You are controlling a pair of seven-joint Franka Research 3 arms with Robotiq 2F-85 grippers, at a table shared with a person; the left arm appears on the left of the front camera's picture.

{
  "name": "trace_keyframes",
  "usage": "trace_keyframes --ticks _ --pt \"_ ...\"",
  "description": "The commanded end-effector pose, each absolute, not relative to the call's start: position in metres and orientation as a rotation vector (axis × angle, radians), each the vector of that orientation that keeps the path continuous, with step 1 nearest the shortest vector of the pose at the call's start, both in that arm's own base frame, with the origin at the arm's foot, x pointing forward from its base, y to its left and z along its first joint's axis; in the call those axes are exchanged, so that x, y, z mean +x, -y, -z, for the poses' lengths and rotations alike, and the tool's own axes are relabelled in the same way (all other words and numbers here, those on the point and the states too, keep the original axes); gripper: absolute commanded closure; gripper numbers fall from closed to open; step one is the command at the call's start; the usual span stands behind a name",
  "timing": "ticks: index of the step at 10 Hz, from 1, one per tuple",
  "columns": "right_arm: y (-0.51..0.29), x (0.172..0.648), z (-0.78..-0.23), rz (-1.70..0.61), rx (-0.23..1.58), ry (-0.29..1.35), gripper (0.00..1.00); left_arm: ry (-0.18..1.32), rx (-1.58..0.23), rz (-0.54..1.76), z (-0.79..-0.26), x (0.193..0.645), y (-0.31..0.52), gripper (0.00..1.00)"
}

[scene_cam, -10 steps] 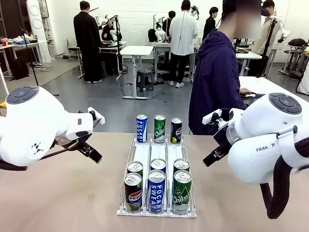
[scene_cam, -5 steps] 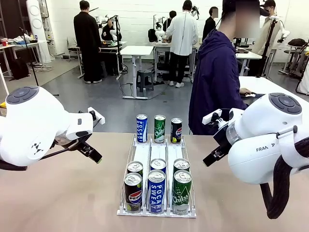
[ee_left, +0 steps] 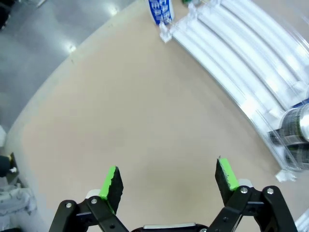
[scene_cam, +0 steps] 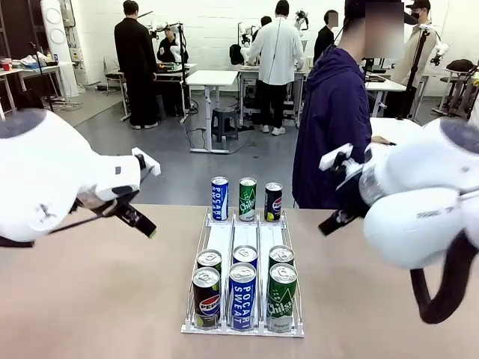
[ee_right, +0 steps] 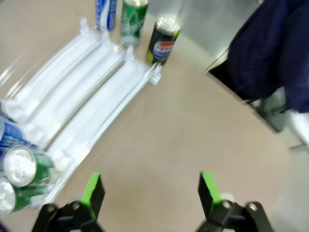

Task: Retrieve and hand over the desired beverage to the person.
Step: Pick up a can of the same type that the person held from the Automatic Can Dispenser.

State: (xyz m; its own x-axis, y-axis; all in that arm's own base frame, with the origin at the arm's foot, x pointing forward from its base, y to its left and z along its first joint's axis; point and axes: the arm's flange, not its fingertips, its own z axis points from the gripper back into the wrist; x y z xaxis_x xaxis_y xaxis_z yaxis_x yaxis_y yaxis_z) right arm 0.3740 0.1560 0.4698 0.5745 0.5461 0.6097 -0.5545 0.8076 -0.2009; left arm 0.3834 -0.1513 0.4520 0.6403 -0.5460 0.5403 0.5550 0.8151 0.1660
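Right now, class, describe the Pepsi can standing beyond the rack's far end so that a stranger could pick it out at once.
Find the white three-lane rack in the middle of the table. Three cans stand upright just past its far end. The Pepsi can is the one on the robot's right, the only black one, next to a green can and then a blue can.

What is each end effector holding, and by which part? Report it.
Nothing is held. The left end effector and the right end effector are both open above the table, clear of the cans.
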Motion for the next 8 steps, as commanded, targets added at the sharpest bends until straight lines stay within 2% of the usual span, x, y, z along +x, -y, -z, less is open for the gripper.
trace_keyframes --ticks 1,3,4,5,6,8 --pt "-0.116 0.304 -0.570 -0.628 -0.021 0.738 0.00 0.643 -0.002 0.634 -0.549 0.352 0.150 0.00" --pt "-0.101 0.279 -0.643 -0.587 -0.041 0.797 0.00 0.680 0.000 0.644 -0.612 0.337 0.155 0.00" --pt "-0.102 0.272 -0.658 -0.593 -0.040 0.795 0.00 0.717 0.008 0.622 -0.632 0.325 0.152 0.00" --pt "-0.103 0.272 -0.656 -0.577 -0.097 0.768 0.00 0.777 0.034 0.606 -0.640 0.308 0.151 0.00" --pt "-0.097 0.256 -0.658 -0.586 -0.006 0.828 0.00 0.715 0.005 0.649 -0.633 0.319 0.147 0.00" --pt "-0.095 0.249 -0.675 -0.584 -0.030 0.818 0.00 0.715 0.005 0.649 -0.633 0.319 0.147 0.00"
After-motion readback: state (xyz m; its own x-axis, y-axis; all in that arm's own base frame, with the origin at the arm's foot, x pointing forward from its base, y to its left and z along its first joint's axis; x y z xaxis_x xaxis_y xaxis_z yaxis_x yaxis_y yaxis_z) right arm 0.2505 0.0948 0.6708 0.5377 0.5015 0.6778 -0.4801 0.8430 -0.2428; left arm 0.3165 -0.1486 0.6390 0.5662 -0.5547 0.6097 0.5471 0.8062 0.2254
